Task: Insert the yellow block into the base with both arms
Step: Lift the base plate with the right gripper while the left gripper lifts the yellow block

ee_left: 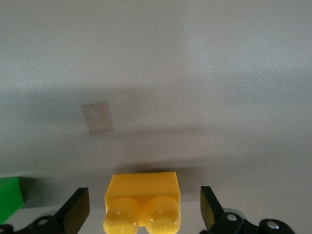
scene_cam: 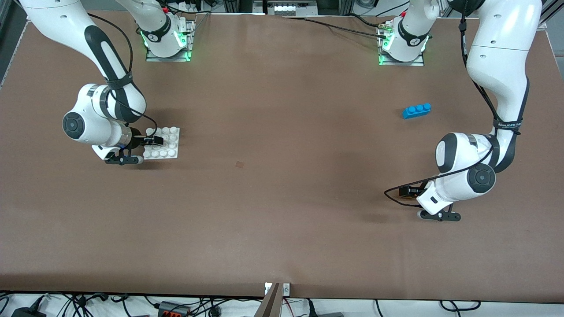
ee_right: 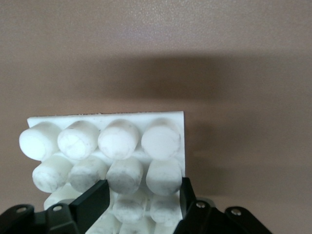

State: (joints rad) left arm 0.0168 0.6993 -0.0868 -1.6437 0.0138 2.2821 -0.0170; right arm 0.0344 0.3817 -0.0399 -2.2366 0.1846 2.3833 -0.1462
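The yellow block [ee_left: 142,195], studs toward the camera, lies on the table between the fingers of my left gripper [ee_left: 145,196], which is open with a gap on each side. In the front view the left gripper [scene_cam: 407,192] is low at the left arm's end of the table and the block is hidden under it. The white studded base [scene_cam: 172,152] lies flat at the right arm's end. My right gripper [scene_cam: 156,141] is shut on the base [ee_right: 105,117], one finger at its edge and one finger [ee_right: 92,200] between stud rows, in the right wrist view [ee_right: 142,187].
A blue three-stud brick [scene_cam: 417,110] lies farther from the front camera than the left gripper. A green brick [ee_left: 9,197] sits beside the yellow block. A small square patch [scene_cam: 239,164] marks the table's middle, also seen in the left wrist view [ee_left: 99,117].
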